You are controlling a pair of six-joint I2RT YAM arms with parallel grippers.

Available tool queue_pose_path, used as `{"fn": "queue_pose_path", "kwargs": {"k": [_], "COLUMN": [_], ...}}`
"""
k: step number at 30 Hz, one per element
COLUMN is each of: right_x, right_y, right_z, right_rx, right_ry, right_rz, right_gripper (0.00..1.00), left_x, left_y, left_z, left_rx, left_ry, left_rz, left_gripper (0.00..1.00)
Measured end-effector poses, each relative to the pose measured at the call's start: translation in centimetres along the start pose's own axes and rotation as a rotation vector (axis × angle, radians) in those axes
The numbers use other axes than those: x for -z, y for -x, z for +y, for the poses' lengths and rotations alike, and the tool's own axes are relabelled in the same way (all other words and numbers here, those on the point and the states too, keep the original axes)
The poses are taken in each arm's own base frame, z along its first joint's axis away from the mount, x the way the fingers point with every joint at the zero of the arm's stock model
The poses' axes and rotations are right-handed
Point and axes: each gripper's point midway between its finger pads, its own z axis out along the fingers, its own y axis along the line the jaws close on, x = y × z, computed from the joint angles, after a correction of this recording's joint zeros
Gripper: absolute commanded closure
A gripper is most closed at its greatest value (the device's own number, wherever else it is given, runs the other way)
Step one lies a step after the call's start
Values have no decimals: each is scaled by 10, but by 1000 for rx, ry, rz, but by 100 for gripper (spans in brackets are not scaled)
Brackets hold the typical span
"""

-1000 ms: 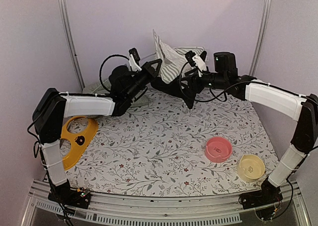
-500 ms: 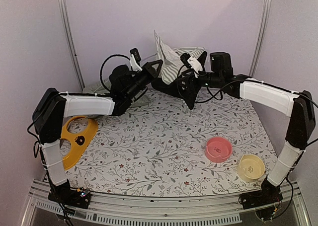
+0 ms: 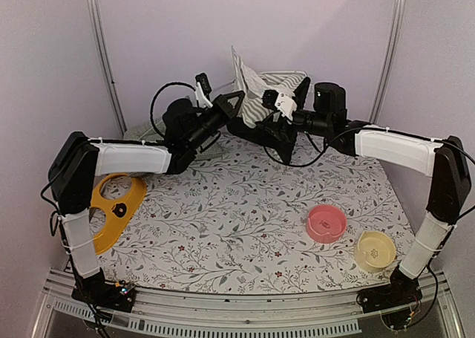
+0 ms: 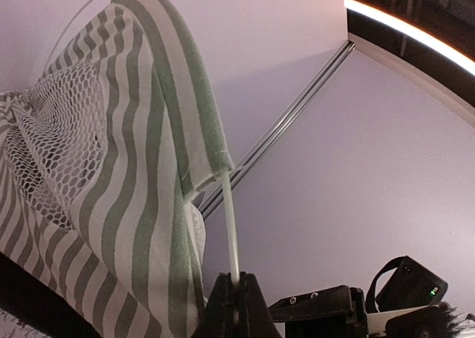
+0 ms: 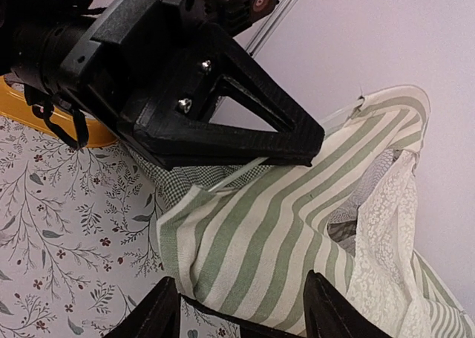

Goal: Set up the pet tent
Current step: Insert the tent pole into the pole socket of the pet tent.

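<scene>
1. The pet tent (image 3: 256,91) is seen raised and crumpled at the far edge of the table (image 3: 245,204).
2. The left gripper (image 4: 235,297) is clamped fully on the tent's pole (image 4: 228,226).
3. The right gripper (image 5: 241,312) is seen half spread, with striped fabric between the fingers, unpinched.

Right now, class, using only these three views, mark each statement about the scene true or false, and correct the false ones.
1. The left gripper is shut on a thin white pole of the pet tent. True.
2. The right gripper is clamped on the pink bowl. False: its jaws stand open by the tent's striped fabric, and the bowl sits free on the table.
3. The pink bowl is stacked inside the cream bowl. False: they sit side by side, apart.
4. The tent has a white mesh panel. True.
</scene>
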Motion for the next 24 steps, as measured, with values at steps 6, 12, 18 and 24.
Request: {"fn": "queue_pose_path", "kwargs": {"k": [6, 12, 18, 24], "right_x": [0, -4, -9, -19], "right_y": [8, 19, 37, 43], "right_z": [28, 39, 10, 6], "right_rx": [16, -62, -193, -263], "right_ry": [47, 71, 2, -30], "right_rz": [-32, -48, -47, -12], "right_gripper": [46, 55, 58, 60], "left_x": [0, 0, 0, 0], "left_y": [1, 2, 0, -2], "left_z": [-1, -4, -7, -8], "left_rx": [15, 14, 12, 5], "left_ry": [-5, -14, -21, -22], "left_rz": [-4, -10, -6, -6], "left_gripper": [100, 100, 100, 100]}}
